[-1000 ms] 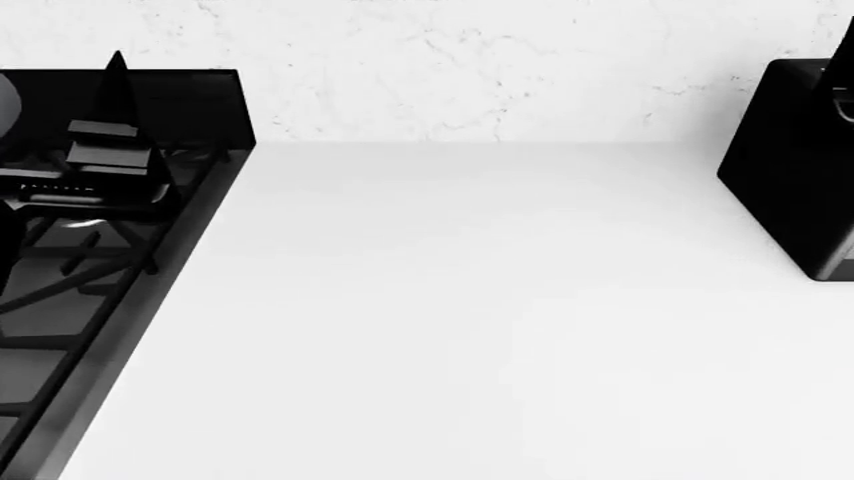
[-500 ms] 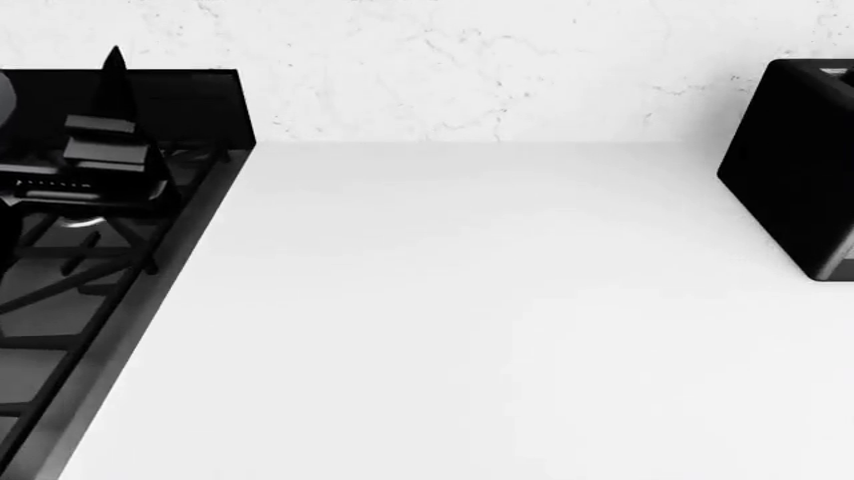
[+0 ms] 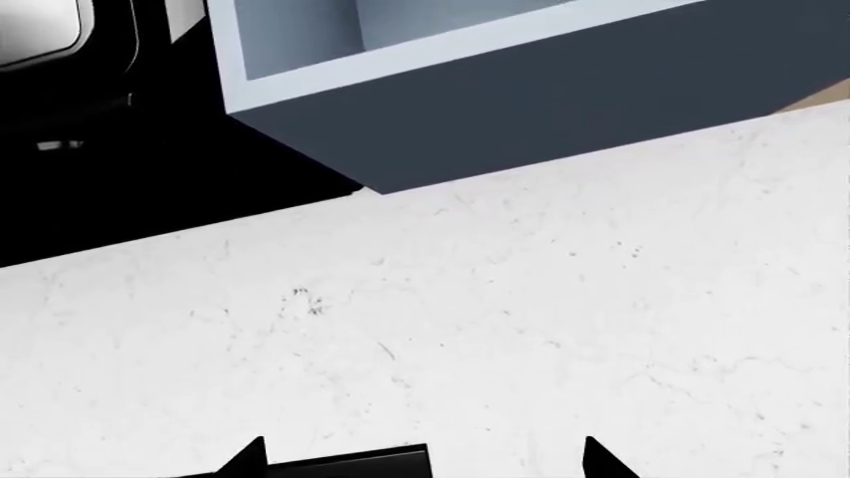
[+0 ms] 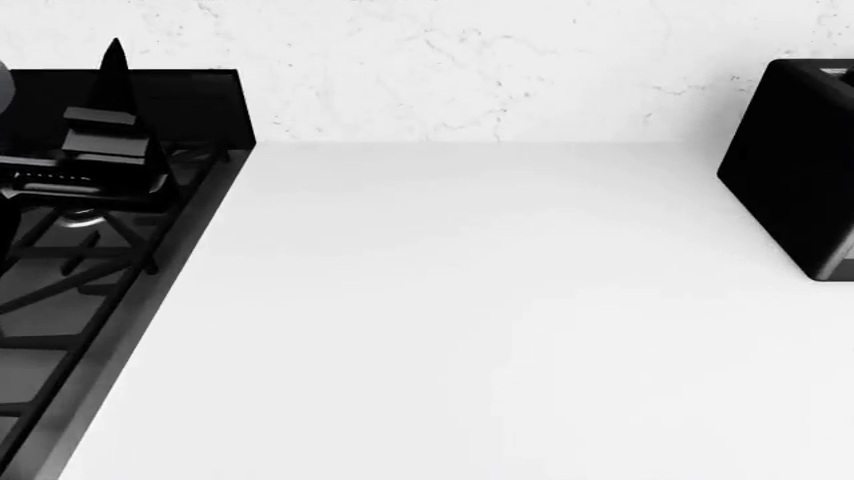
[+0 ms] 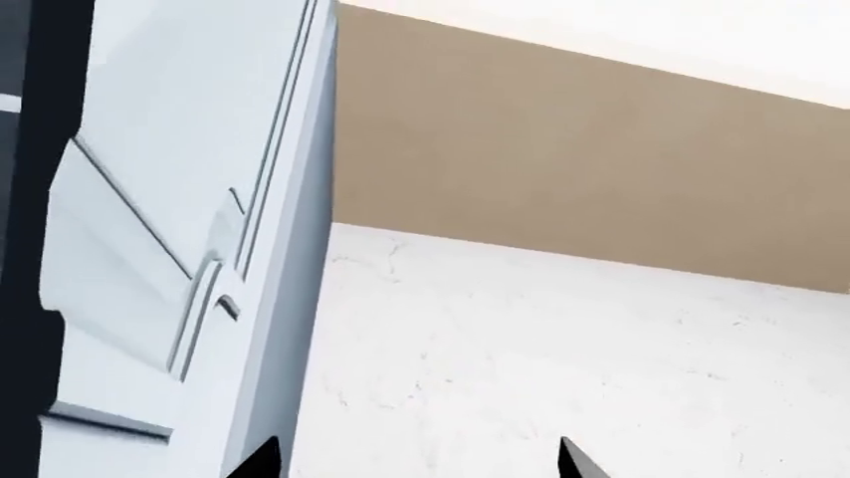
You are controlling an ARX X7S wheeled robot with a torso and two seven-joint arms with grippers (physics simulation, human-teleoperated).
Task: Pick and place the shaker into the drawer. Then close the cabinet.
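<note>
The shaker and the drawer are out of view in all three views. My left gripper hovers over the black cooktop at the counter's left end and points towards the back wall. In the left wrist view its fingertips stand wide apart, so the left gripper is open and holds nothing; only a black edge shows low between the tips. The right gripper is outside the head view. It is open and empty, facing a marble wall.
A black toaster stands at the counter's right end. White counter runs between it and the cooktop. A blue-grey wall cabinet hangs above the marble backsplash. A white panelled cabinet door is beside the right gripper.
My left gripper has shifted slightly over the cooktop. The dark tip of the right arm seen at the head view's right edge a second ago has left the view.
</note>
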